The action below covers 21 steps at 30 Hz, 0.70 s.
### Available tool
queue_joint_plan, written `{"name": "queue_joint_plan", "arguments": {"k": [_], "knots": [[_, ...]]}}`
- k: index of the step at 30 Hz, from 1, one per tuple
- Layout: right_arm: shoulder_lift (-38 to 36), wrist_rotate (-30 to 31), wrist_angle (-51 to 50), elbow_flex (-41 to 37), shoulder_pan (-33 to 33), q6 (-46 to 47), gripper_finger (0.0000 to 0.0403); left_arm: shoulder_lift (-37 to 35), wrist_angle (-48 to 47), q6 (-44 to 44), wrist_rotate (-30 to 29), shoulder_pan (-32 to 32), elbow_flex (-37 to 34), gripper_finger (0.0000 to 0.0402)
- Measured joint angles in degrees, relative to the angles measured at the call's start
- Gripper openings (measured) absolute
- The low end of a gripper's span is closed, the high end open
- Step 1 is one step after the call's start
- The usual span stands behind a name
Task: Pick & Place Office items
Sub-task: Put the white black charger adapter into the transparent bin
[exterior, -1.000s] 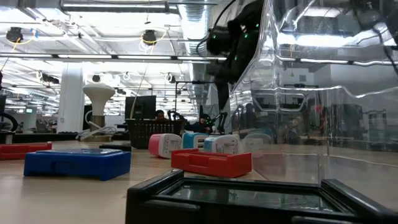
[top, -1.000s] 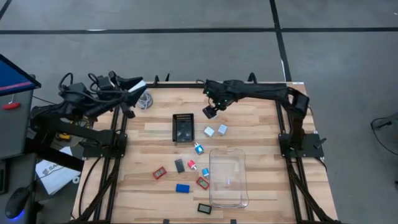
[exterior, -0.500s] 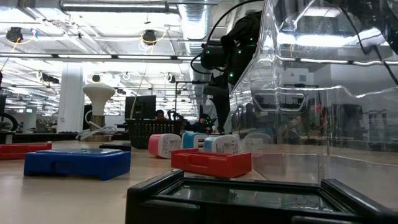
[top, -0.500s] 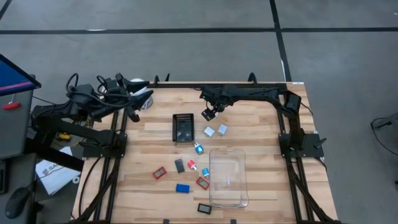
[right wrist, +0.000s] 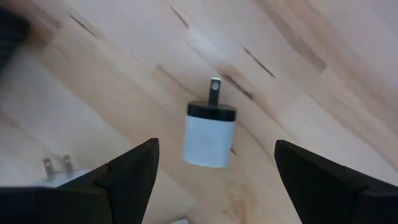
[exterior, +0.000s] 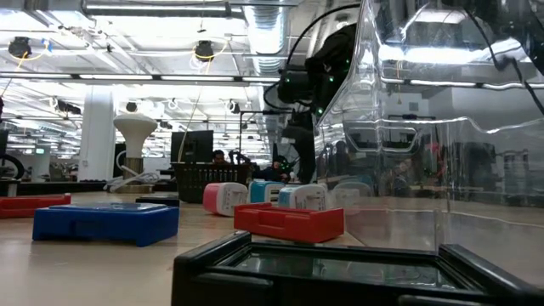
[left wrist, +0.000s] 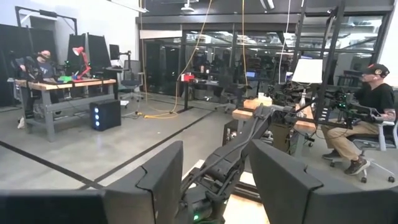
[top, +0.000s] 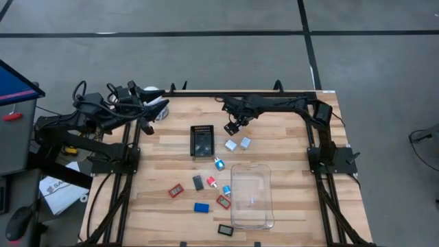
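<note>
White charger cube (right wrist: 210,138) lies flat on the wood, centred under the wide-open right gripper (right wrist: 214,177), mesh tray (top: 202,140) at nine o'clock; a skewed descent could nudge it away. Left gripper (left wrist: 214,180) idles half-open off the table's far-left corner.

High view: overhead, steeply slanted down, most of bench (top: 274,120) in frame. Low view: bench-top level, close behind clear plastic box (exterior: 442,127), facing the room. Left wrist view: level, out into the room. Right wrist view: close, down on white charger (right wrist: 209,134), shared with high view (top: 231,145).
</note>
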Motion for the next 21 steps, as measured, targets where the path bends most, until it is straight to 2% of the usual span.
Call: {"name": "queue_joint_plan", "arguments": {"k": [7, 12, 17, 19, 21], "knots": [[0.0, 0.0, 4.5, -2.3, -0.1, -0.6, 0.0309, 0.0, 0.0, 0.0, 0.0, 0.0, 0.0, 0.0182], [0.0, -2.6, 8.1, -4.3, -0.5, -0.5, 0.0281, 0.0, 0.0, 0.0, 0.0, 0.0, 0.0, 0.0182], [3.9, -5.4, 7.2, -4.1, -0.7, -1.4, 0.0224, 0.1, 0.0, 0.0, 0.0, -0.3, 0.0, 0.0182], [4.4, -5.1, 7.2, -4.2, 0.1, -1.9, 0.0185, 0.1, 0.0, 0.0, 0.0, -0.8, 0.0, 0.0182], [3.6, -2.2, 8.7, -4.4, 1.6, -2.2, 0.0134, 0.1, 0.0, -0.2, 0.0, -1.6, 0.0, 0.0181]]}}
